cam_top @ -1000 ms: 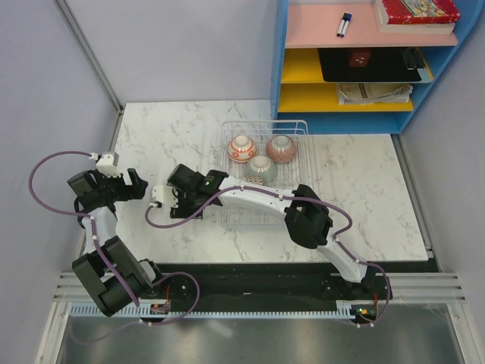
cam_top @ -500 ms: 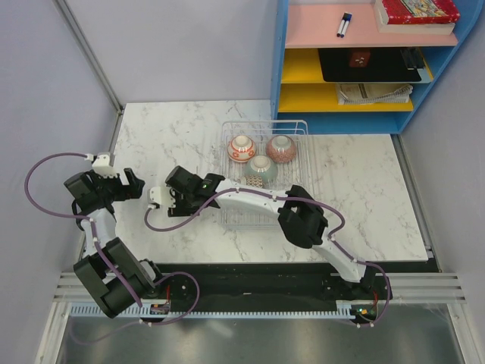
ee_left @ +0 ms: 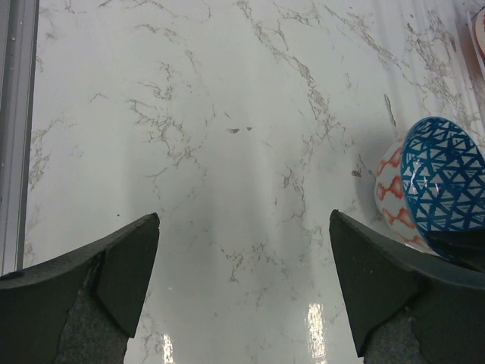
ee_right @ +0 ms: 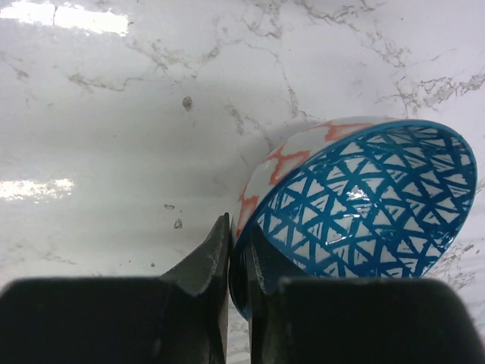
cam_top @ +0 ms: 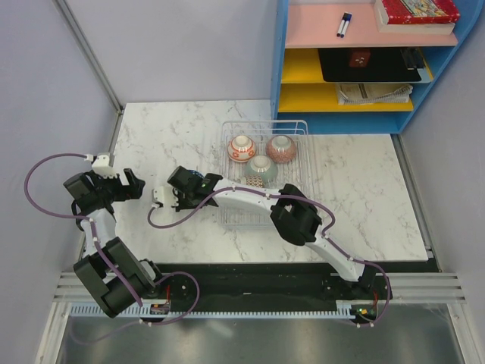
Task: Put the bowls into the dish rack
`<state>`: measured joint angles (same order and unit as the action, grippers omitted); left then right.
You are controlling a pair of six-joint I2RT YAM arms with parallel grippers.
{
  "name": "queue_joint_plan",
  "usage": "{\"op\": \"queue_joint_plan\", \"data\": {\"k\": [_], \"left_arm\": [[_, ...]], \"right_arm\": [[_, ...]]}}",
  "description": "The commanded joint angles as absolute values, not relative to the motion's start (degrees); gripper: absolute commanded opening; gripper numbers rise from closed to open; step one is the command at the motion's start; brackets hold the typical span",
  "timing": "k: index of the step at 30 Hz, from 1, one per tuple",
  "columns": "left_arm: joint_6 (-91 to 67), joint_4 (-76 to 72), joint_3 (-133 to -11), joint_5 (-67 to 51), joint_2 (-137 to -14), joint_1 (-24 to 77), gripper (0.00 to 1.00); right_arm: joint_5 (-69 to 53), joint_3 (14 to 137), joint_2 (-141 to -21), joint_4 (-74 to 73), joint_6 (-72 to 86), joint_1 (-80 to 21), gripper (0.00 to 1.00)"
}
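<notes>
A bowl (ee_right: 364, 197) with a blue triangle pattern inside and red marks on white outside tilts on the marble. My right gripper (ee_right: 236, 227) is shut on its near rim, one finger inside and one outside. The left wrist view catches the same bowl (ee_left: 443, 186) at its right edge. In the top view my right gripper (cam_top: 176, 199) covers it. My left gripper (ee_left: 244, 220) is open over bare marble, at the table's left (cam_top: 136, 186). The dish rack (cam_top: 303, 171) holds three bowls: red-patterned (cam_top: 242, 148), reddish-brown (cam_top: 280, 148) and pale green (cam_top: 261, 168).
A blue shelf unit (cam_top: 356, 61) with books and papers stands behind the rack at the back right. A metal rail (ee_left: 15, 114) runs along the table's left edge. My right arm stretches across the rack's near part.
My right gripper's jaws have closed onto the bowl's rim. The left arm drew slightly to the left and then stayed still, jaws wide.
</notes>
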<state>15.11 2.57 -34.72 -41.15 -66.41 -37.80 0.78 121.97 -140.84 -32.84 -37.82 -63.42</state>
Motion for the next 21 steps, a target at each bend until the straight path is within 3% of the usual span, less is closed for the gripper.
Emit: {"op": "queue_joint_plan", "data": {"k": [1,7,11,14,17,21], "left_arm": [[13.6,0.3,-34.7,-43.6,-66.5,-38.3,1.0],[13.7,0.4,-34.9,-43.9,-67.2,-38.3,1.0],[13.7,0.5,-35.0,-43.9,-67.4,-38.3,1.0],[13.7,0.5,-35.0,-43.9,-67.1,-38.3,1.0],[13.7,0.5,-35.0,-44.0,-67.3,-38.3,1.0],[13.8,0.6,-35.0,-44.0,-67.2,-38.3,1.0]], "right_arm": [[2.9,123.6,-139.4,-34.0,-39.5,-63.5,0.11],[2.8,123.2,-138.6,-36.6,-39.2,-64.4,0.12],[2.5,122.3,-136.6,-37.4,-39.1,-65.3,0.02],[1.1,122.5,-135.7,-38.3,-37.2,-65.4,0.03],[0.2,122.3,-135.5,-39.9,-36.8,-65.7,0.08],[0.5,121.6,-135.4,-41.4,-37.1,-66.2,0.26]]}}
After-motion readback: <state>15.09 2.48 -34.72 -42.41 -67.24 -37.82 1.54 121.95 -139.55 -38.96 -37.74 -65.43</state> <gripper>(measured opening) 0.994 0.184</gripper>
